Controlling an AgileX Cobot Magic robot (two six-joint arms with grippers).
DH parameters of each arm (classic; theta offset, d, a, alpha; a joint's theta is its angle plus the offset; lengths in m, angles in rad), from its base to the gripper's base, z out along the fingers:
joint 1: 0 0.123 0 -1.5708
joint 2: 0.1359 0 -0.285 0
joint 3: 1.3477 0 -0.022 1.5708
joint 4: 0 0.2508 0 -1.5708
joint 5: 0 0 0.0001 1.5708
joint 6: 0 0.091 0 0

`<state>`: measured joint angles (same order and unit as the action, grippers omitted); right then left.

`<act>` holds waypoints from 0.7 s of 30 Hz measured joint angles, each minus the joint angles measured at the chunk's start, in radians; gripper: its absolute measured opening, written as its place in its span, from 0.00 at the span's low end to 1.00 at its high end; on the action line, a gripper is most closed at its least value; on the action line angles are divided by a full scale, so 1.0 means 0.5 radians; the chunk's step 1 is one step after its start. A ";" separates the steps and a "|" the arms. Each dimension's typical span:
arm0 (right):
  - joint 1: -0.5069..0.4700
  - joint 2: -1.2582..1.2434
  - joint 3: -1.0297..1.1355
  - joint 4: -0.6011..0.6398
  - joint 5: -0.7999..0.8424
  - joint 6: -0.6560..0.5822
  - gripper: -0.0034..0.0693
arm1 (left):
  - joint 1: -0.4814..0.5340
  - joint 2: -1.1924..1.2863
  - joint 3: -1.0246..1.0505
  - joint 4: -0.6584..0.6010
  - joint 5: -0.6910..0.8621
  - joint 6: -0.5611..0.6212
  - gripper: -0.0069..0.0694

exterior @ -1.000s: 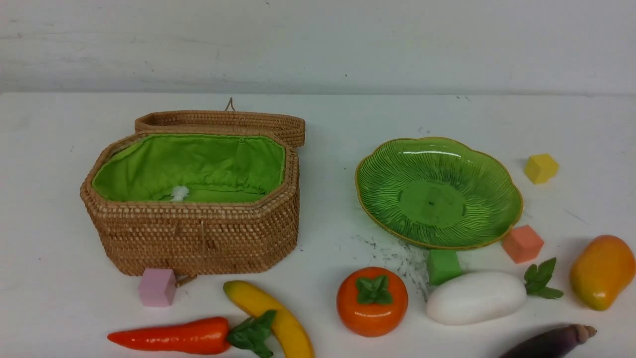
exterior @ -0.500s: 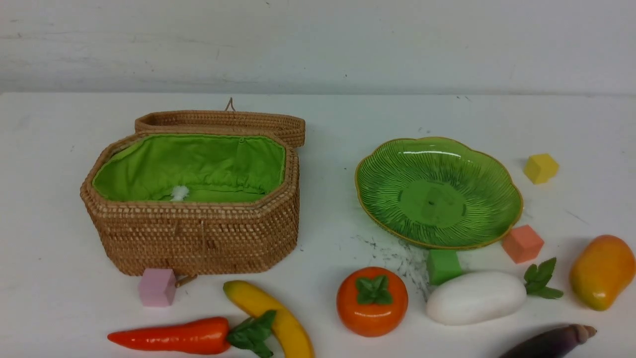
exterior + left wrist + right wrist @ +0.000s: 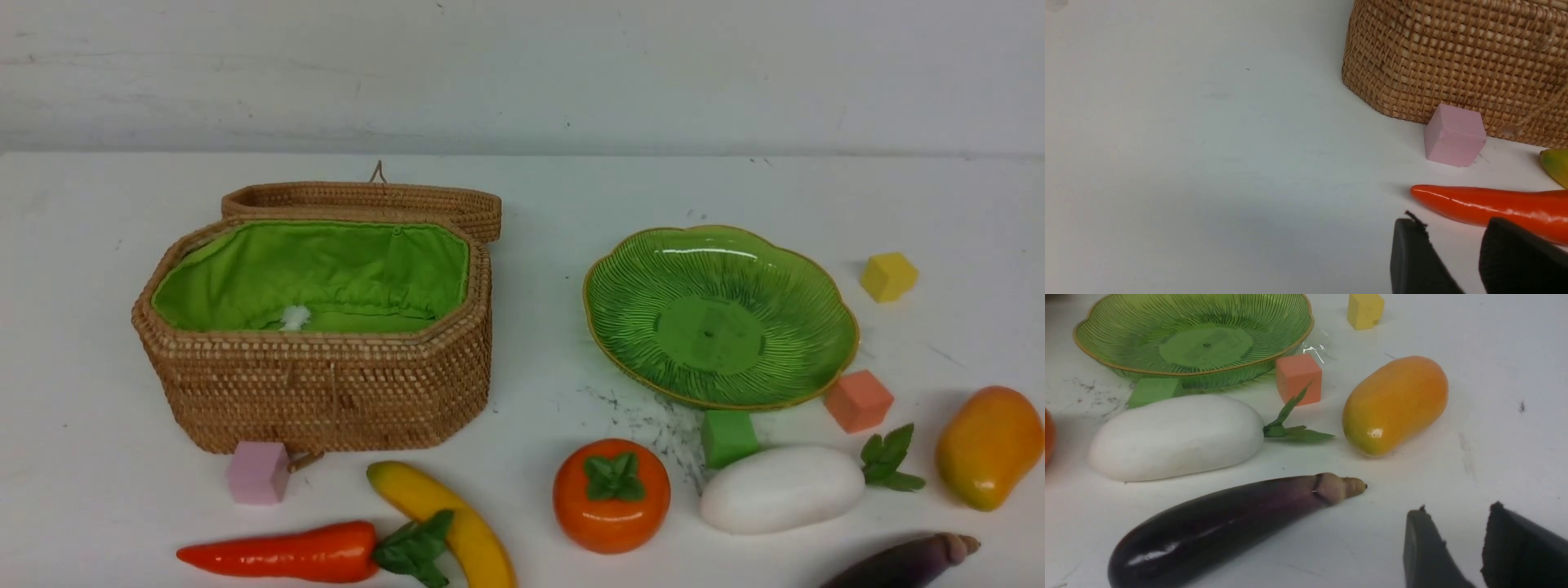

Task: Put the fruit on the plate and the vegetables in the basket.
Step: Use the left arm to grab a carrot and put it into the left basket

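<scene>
Two grippers hang low over the white table (image 3: pixel 539 204), and each has its black fingers parted by a moderate gap with nothing between them.

Just ahead of the left gripper (image 3: pixel 1451 222) lies the red-orange pepper (image 3: pixel 1494 204). Beyond the pepper a pink cube (image 3: pixel 1455 135) stands just beside the wicker basket (image 3: pixel 1453 61). The tip of the banana (image 3: pixel 1555 165) shows near the pepper.

The dark purple eggplant (image 3: pixel 1229 522) lies nearest the right gripper (image 3: pixel 1457 508), its stem end pointing toward the fingertips. Farther ahead lie the white radish (image 3: pixel 1175 437) and the mango (image 3: pixel 1396 404), a little apart from each other. Behind them are an orange cube (image 3: pixel 1298 377), a green cube (image 3: pixel 1153 392) and the green glass plate (image 3: pixel 1126 318), which holds nothing. A yellow cube (image 3: pixel 1365 310) sits farthest out. The persimmon (image 3: pixel 611 495) rests beside the radish. The basket stands open.
</scene>
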<state>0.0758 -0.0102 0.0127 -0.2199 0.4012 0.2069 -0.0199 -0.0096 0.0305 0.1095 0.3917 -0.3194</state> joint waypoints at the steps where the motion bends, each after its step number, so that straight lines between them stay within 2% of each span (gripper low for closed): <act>1: 0.000 0.000 0.000 0.000 0.000 0.000 0.38 | 0.000 0.000 0.000 0.000 0.000 0.000 0.40; 13: 0.000 0.000 0.000 0.000 0.000 0.000 0.38 | 0.000 0.000 0.000 0.041 -0.076 0.000 0.40; 16: 0.000 0.000 0.000 0.000 0.000 0.000 0.38 | 0.000 0.000 0.000 0.018 -0.286 -0.005 0.40; 21: 0.000 0.000 0.000 0.000 0.000 0.000 0.38 | 0.000 0.000 0.000 -0.076 -0.957 -0.043 0.40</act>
<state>0.0758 -0.0102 0.0127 -0.2199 0.4012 0.2069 -0.0199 -0.0096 0.0305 0.0716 -0.0865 -0.3410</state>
